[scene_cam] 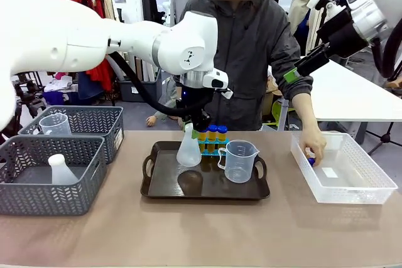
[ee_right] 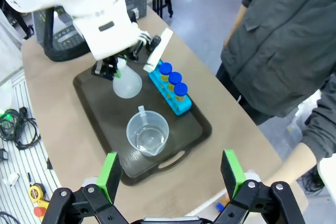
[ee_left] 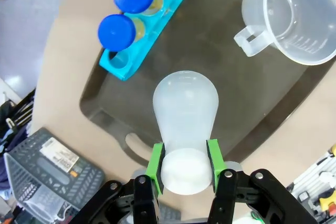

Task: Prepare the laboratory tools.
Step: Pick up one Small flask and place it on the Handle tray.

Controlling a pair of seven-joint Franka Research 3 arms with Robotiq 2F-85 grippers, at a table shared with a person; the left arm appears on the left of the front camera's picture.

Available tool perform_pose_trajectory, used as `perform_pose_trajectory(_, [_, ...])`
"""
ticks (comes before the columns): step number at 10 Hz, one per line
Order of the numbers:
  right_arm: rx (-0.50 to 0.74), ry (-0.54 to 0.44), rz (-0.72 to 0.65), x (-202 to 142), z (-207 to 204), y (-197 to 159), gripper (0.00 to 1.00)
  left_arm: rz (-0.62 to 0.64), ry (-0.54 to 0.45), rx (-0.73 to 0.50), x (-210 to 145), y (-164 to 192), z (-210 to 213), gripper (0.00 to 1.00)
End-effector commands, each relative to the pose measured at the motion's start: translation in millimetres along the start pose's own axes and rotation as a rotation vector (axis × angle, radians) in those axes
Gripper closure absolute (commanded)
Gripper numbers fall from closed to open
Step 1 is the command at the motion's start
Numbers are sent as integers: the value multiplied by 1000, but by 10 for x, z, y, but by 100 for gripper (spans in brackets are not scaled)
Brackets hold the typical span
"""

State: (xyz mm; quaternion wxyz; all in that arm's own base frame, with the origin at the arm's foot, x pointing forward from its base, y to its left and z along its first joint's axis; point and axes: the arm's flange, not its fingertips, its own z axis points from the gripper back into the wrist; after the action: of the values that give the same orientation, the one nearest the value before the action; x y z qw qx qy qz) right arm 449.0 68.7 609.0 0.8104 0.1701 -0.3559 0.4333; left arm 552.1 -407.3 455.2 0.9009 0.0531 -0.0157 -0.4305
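A tan table [scene_cam: 207,230] stands in a room with clothing racks behind; a person stands at its far side.

One dark tray [scene_cam: 164,191] lies at the table's middle. Just above it is one conical flask; on it are one handled beaker [scene_cam: 240,160] and one blue rack [ee_left: 155,24] at the tray's far edge. The rack holds three blue-capped tubes [scene_cam: 212,135] with yellow contents; the left wrist view shows one empty hole at the rack's end.

The left gripper [ee_left: 185,170] is clamped on the flask's neck, a green pad on each side; the flask is upright, its base a little above the tray floor. The beaker stands just beside the flask, apart from it.

The right gripper [ee_right: 171,174] hangs high at the table's far right, jaws wide apart, holding nothing.

Two grey baskets stand at the left: the near one [scene_cam: 38,189] holds a second flask [scene_cam: 61,171], the far one [scene_cam: 100,123] a second beaker [scene_cam: 55,124].

One clear crate [scene_cam: 370,183] sits at the right. The person's hand [scene_cam: 313,147] reaches into it, at a blue-capped item.
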Motion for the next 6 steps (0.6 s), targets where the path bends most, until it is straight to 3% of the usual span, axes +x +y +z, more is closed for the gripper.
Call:
perform_pose_trajectory(1, [18,-30,-12,21,4,-10,0,-19,3,-19,8,43,-10,100])
perform_pose_trajectory(6, [18,-30,-12,21,4,-10,0,-8,46,-46,15,27,-191,100])
